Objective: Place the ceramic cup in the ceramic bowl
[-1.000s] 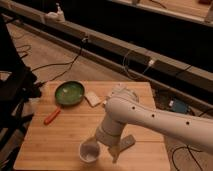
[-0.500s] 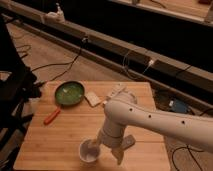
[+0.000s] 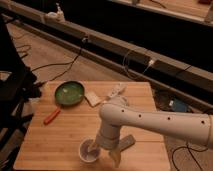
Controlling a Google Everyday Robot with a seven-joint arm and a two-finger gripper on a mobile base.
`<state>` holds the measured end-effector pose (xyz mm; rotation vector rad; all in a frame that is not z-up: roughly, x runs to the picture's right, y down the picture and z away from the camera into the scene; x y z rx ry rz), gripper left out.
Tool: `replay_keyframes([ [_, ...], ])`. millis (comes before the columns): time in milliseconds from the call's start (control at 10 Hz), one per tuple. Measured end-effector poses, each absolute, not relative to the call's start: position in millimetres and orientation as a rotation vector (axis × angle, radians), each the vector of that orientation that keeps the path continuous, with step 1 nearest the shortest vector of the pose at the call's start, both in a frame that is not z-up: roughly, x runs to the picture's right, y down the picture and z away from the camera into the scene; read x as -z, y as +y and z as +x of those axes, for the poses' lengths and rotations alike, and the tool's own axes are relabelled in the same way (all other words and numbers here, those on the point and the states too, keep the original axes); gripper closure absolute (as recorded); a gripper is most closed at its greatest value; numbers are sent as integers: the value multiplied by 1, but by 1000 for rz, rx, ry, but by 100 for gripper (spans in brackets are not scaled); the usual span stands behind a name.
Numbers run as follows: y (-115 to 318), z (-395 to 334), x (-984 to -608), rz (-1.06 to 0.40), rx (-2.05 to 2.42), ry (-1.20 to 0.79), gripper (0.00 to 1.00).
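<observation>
On my feed the biggest thing is the light wooden slatted table (image 3: 50, 142), which fills the lower half of the view. Across its right side reaches the smooth white robot arm (image 3: 160, 120). It comes in from the right edge and bends down toward the table's near edge.

The shallow round green ceramic bowl (image 3: 69, 93) with a dark rim sits near the table's far left corner. Its straight orange-red handle (image 3: 51, 116) points toward the near left. The bowl holds nothing that I can see.

The arm's 1 gripper (image 3: 105, 150) is down low at the near edge of the table. It is right against the small plain white ceramic cup (image 3: 87, 152), on the cup's right side. Part of the gripper overlaps the cup's rim from where I look. It is not clamped on the cup, but I cannot tell whether it is just touching it. It stands wide open.

The cup stands upright on the wood with its mouth up, well apart from the bowl, which lies farther back and to the left.

Behind the arm, near the far edge, a white capped bottle (image 3: 116, 91) lies on its side. A small flat pale packet (image 3: 92, 98) rests between the bottle and the bowl, just beside the bowl's right rim.
</observation>
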<state>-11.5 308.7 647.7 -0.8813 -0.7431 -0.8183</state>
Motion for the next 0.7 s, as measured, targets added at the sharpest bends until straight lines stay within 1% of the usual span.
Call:
replay_keyframes([
  [200, 320, -21, -663, -895, 808, -769, 50],
  [300, 323, -24, -668, -897, 806, -777, 58],
  [400, 324, -28, -675, -890, 799, -787, 70],
  [500, 323, -32, -678, -884, 788, -796, 78],
  [700, 314, -38, -682, -843, 751, -813, 80],
])
